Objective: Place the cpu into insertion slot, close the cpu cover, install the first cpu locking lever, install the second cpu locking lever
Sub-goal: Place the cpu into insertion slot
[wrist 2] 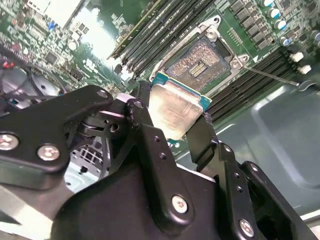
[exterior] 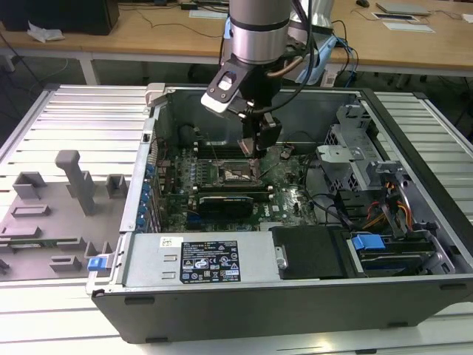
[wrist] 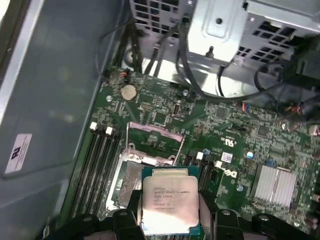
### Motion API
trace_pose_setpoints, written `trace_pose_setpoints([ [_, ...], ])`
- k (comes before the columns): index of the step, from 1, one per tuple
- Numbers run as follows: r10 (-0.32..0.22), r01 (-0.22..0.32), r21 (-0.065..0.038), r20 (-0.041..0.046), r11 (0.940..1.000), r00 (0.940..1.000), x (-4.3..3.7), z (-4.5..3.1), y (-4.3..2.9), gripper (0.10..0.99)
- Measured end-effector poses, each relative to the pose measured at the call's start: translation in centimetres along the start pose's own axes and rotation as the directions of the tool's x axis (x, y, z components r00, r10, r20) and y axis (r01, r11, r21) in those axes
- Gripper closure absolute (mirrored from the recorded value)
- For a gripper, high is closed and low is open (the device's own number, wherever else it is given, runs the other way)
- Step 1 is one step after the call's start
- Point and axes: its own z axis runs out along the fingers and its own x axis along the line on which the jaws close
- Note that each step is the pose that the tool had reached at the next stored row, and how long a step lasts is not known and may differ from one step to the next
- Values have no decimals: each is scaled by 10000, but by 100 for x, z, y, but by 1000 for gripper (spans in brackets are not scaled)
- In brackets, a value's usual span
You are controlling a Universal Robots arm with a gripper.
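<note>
A robot arm's jaws are closed on the cpu [wrist: 169, 205], pinching two opposite edges of the flat chip so that its silver-grey top faces the camera in the first wrist view. The chip hangs inside an opened computer case [exterior: 295, 303] lying on a ribbed metal tabletop [exterior: 59, 118], close above the green motherboard [wrist: 225, 125]. In the second wrist view the cpu [wrist 2: 177, 110] sits just beside and partly over the insertion slot [wrist 2: 200, 60], apart from it and not yet seated, with the greyish pin field bare. The cpu cover [wrist: 152, 130] appears raised on its hinge beyond the slot, leaving the opening free.

The chip looks light, thin and rigid, so it should not flex in the grip. Its smooth metal lid seems likely to slip under a loose hold. The contact face and the slot's fine pins are probably the fragile parts. The narrow side edges look like the sound place to hold it, kept level with the slot.
</note>
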Motion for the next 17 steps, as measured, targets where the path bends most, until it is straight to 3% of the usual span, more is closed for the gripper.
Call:
trace_pose_setpoints([
  [6,895,-895,-22,78,9960,9960,0,35,-3,545],
  [13,1314,-1314,-34,115,9913,9913,101,184,3,545],
  [17,1825,-1824,-50,160,9832,9831,102,236,-6,545],
])
